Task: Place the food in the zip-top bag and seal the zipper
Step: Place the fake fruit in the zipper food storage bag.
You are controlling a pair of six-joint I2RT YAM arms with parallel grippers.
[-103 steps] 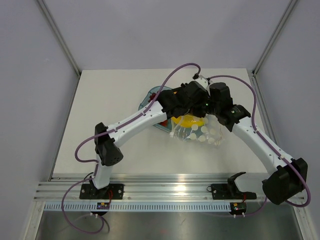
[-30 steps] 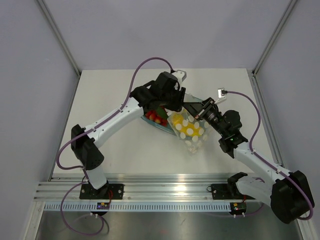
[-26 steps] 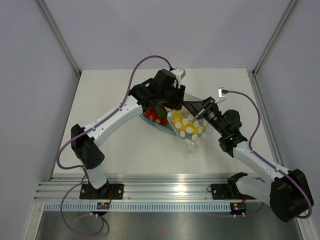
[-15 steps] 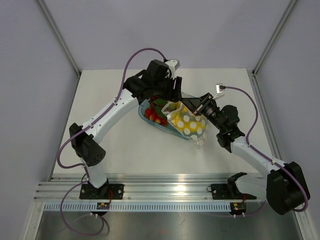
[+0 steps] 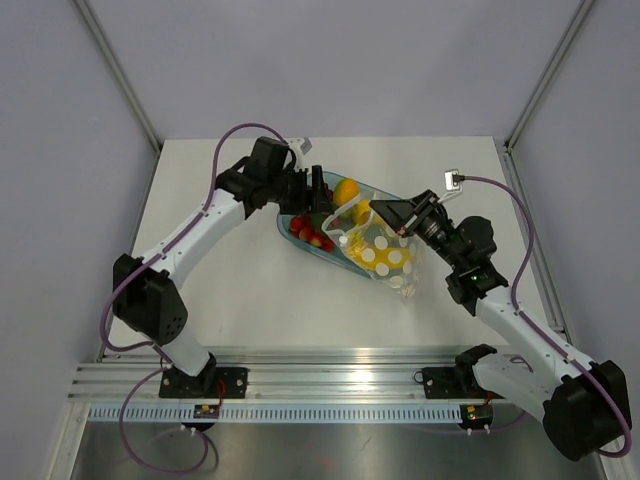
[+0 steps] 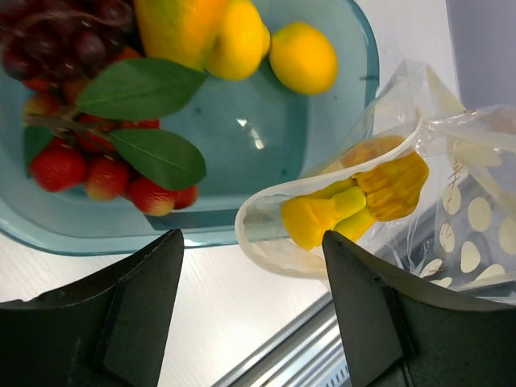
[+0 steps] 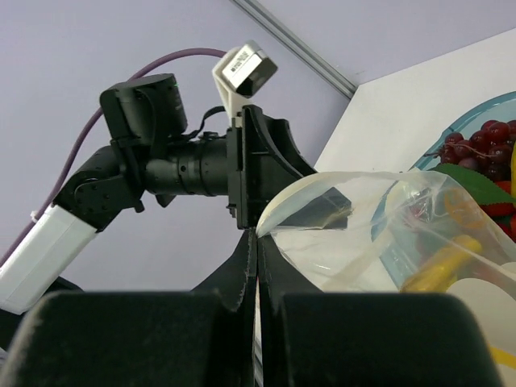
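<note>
The dotted clear zip-top bag [image 5: 385,255] hangs mouth-up over the right end of the teal tray [image 5: 338,256]. My right gripper [image 5: 380,208] is shut on its mouth edge [image 7: 278,211]. A yellow banana bunch [image 6: 355,201] lies inside the bag, just below the pale zipper strip [image 6: 244,239], which stands apart. My left gripper [image 6: 254,318] is open and holds nothing, and it hovers over the tray's left part [image 5: 316,188], clear of the bag. In the tray lie strawberries [image 6: 89,173] with green leaves [image 6: 141,89], dark grapes [image 6: 60,44], a pear [image 6: 242,40] and a lemon [image 6: 302,56].
The tray's rim [image 6: 97,242] sits on the white tabletop [image 5: 220,280]. An aluminium rail [image 5: 340,385] runs along the near edge, and grey walls close in the back and sides. The left arm's wrist [image 7: 161,169] fills the left of the right wrist view.
My left gripper has drawn back from the bag's mouth a little to the left and opened wider, leaving the banana bunch in the bag. The right gripper keeps its hold and has shifted slightly right.
</note>
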